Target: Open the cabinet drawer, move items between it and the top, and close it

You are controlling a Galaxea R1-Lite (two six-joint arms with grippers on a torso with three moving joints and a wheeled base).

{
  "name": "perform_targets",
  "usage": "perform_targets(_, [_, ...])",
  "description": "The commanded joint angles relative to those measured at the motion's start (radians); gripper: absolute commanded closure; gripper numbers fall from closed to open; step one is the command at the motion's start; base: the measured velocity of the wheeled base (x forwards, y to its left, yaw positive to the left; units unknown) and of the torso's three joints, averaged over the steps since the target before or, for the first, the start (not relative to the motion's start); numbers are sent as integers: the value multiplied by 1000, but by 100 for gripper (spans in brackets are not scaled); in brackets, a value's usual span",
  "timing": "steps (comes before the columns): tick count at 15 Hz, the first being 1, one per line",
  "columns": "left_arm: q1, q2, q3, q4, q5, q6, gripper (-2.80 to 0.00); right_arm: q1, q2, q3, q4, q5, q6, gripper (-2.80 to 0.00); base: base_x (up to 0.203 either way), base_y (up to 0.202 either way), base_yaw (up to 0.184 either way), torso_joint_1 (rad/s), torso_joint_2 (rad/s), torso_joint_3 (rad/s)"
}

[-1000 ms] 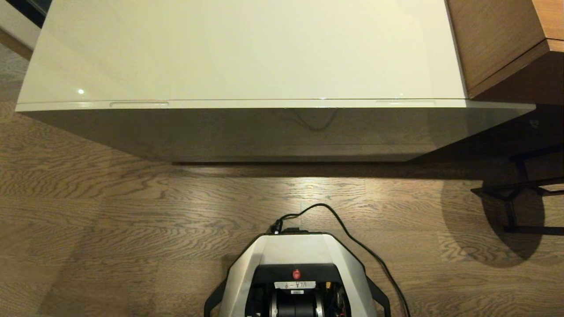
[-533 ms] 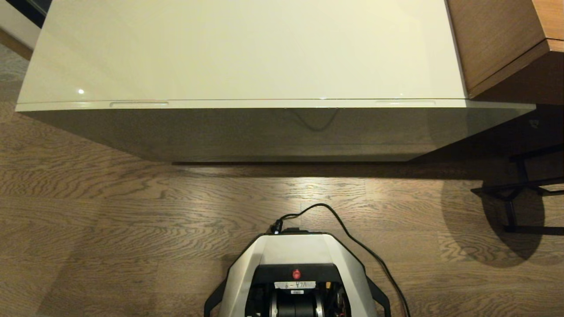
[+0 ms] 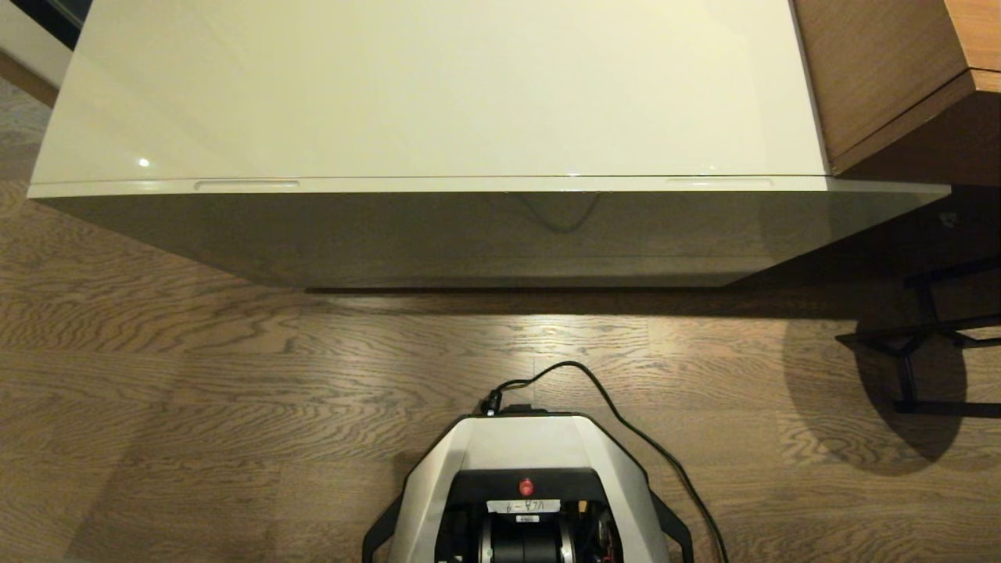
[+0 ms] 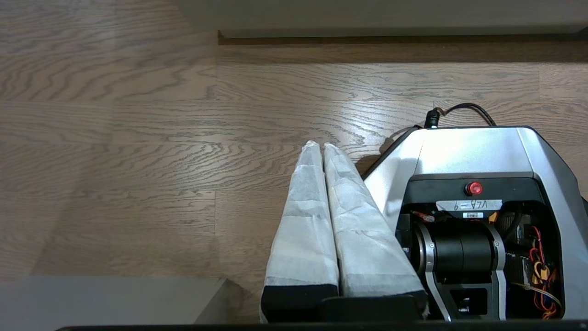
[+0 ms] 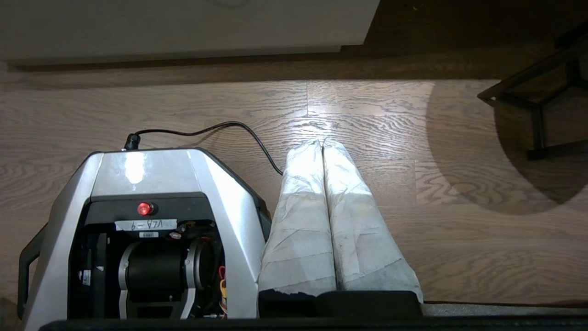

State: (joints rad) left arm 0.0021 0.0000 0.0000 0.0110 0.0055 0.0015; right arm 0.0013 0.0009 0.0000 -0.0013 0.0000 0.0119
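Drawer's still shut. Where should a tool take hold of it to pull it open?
Probably at one of the two slim slots on the cabinet drawer front edge: the left slot or the right slot. Come from above and the robot's side; the glossy front below offers no handle.

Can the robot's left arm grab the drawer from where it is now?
Probably not yet. The left gripper hangs shut beside the robot's base, above bare floor, while the cabinet drawer sits closed across that floor.
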Motion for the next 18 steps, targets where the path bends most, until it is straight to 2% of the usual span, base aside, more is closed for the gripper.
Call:
perform_targets(1, [2,1,0,0,1,0,0,0,1,2,0,0,0,0,0,0,0,0,0,0])
perform_targets(18, [1,2,0,0,1,0,0,-1,1,2,0,0,0,0,0,0,0,0,0,0])
